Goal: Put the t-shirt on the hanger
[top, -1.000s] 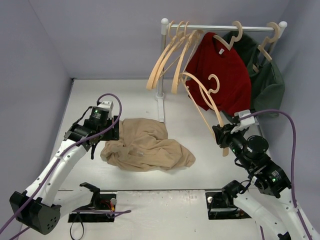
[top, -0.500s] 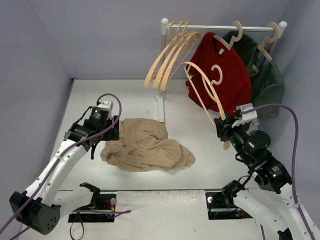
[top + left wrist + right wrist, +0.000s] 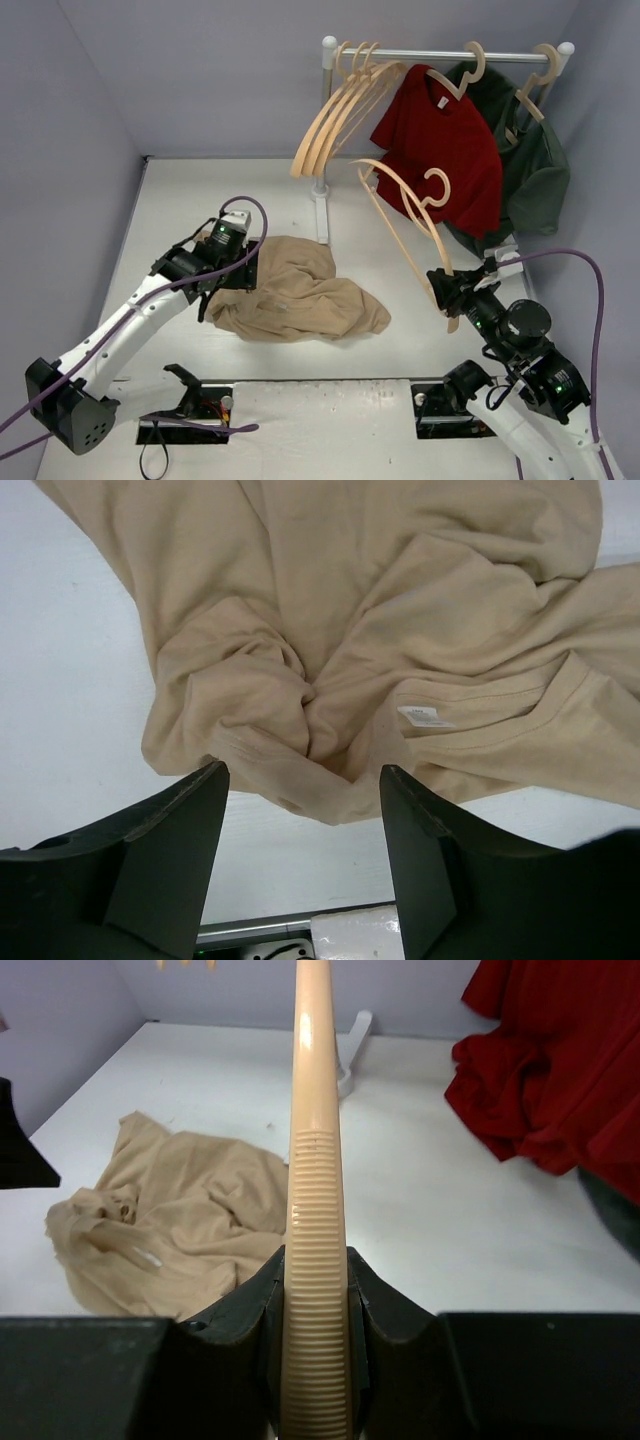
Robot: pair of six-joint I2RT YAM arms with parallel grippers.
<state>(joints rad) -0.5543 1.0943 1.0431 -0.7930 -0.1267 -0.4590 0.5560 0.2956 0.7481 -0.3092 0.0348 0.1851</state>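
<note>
The tan t-shirt [image 3: 300,290] lies crumpled on the white table; it also shows in the left wrist view [image 3: 380,630] and the right wrist view [image 3: 170,1230]. Its collar with a white label [image 3: 420,715] faces up. My left gripper [image 3: 215,290] is open just above the shirt's left edge, and a bunched fold lies just beyond its fingertips [image 3: 303,780]. My right gripper [image 3: 445,290] is shut on the ribbed end of one arm of a pale wooden hanger [image 3: 405,215]. It holds the hanger in the air, right of the shirt. The hanger [image 3: 313,1160] is clamped between the jaws [image 3: 315,1270].
A white clothes rack [image 3: 440,55] stands at the back, with its post base [image 3: 322,215] just behind the shirt. On it hang several spare wooden hangers [image 3: 340,110], a dark red t-shirt [image 3: 445,150] and a dark green garment [image 3: 530,160]. Grey walls close in the left and back.
My left gripper has moved right and now sits over the shirt's left edge. My right arm has drawn the hanger down and nearer, away from the rack and the red t-shirt.
</note>
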